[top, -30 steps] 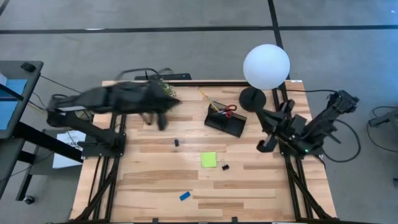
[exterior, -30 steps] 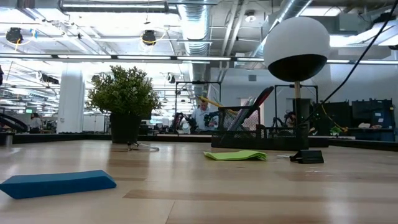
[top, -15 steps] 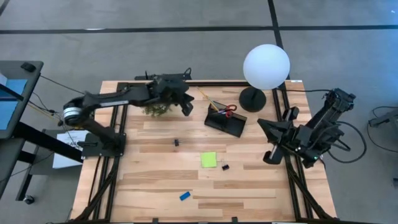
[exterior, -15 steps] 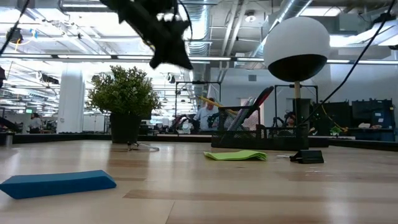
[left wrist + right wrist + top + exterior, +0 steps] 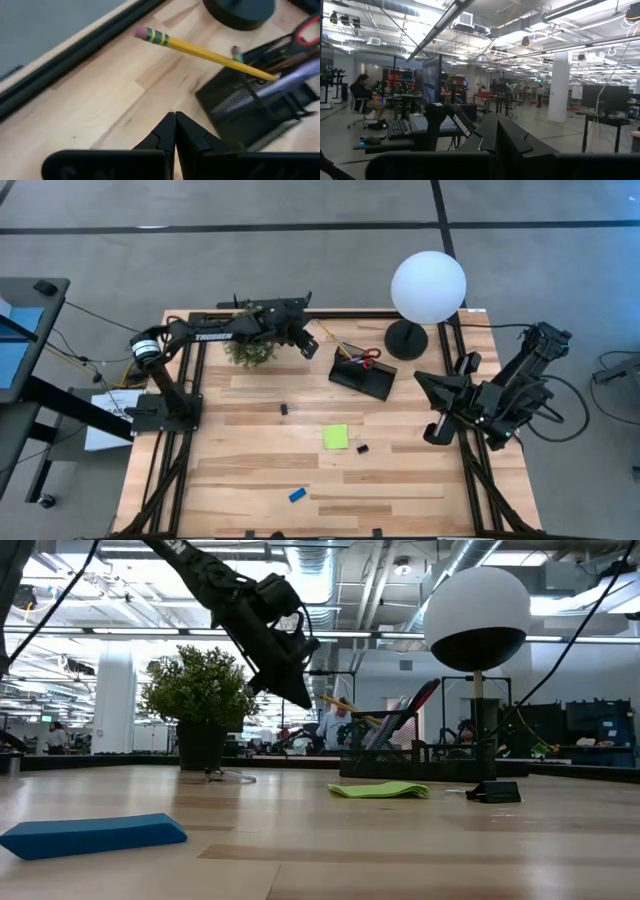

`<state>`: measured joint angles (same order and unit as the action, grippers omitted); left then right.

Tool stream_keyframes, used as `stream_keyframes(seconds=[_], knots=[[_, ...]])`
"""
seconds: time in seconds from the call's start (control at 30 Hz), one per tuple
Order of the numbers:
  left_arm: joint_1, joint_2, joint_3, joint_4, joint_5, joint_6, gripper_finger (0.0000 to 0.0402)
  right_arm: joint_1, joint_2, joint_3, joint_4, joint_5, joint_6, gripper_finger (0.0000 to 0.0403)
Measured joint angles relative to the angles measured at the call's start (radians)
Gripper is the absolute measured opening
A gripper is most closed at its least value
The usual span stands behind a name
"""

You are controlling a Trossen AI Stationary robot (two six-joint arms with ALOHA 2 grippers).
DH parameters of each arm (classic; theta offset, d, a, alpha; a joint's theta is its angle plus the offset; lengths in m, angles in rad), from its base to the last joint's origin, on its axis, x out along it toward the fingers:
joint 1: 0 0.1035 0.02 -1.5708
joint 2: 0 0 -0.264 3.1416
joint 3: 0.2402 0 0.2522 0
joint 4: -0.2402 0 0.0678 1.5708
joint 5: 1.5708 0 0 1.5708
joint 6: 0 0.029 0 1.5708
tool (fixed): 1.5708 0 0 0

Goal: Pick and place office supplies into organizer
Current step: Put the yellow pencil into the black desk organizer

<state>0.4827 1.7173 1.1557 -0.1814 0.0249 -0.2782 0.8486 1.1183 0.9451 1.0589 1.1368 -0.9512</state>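
The left end effector [image 5: 308,348] is closed and empty, raised over the back of the counter [image 5: 250,470] between the plant [image 5: 250,352] and the organizer [image 5: 362,376]. A second ago this arm was a blur above the plant; it has since swung over and stretched toward the organizer, so it seems to be starting its approach with nothing picked yet. The right end effector [image 5: 432,434], also closed and empty, has pulled back to the counter's right edge, pointing out at the room.

Scissors [image 5: 370,358] and a pencil [image 5: 335,340] already stand in the organizer. Loose on the counter are the sticky-note pad [image 5: 336,437], a clip [image 5: 362,448] beside it, a second clip [image 5: 284,410], and the eraser [image 5: 297,495] near the front.

Only the left wrist view shows the pencil's [image 5: 200,51] pink tip leaning out past the organizer [image 5: 250,105]. The low view alone shows the arm well clear of the surface.
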Motion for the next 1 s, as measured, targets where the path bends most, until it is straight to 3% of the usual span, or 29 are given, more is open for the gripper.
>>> stream_keyframes(seconds=[0.13,0.47,0.83,1.0], knots=[[0.013,-0.055,0.0,-0.009,0.066,-0.006,0.0,0.0,0.0,0.0,0.0,0.024,-0.001,0.0],[0.014,-0.199,0.0,-0.034,0.101,0.047,0.001,0.0,0.0,0.0,0.0,0.025,-0.003,0.0],[0.027,-0.117,0.001,-0.008,0.087,-0.06,0.0139,0.0,0.0,0.0,-0.001,0.016,0.0,0.0],[0.054,-0.088,0.0,0.063,0.062,-0.108,0.0179,0.0,0.0,0.0,-0.002,0.014,0.013,0.0]])
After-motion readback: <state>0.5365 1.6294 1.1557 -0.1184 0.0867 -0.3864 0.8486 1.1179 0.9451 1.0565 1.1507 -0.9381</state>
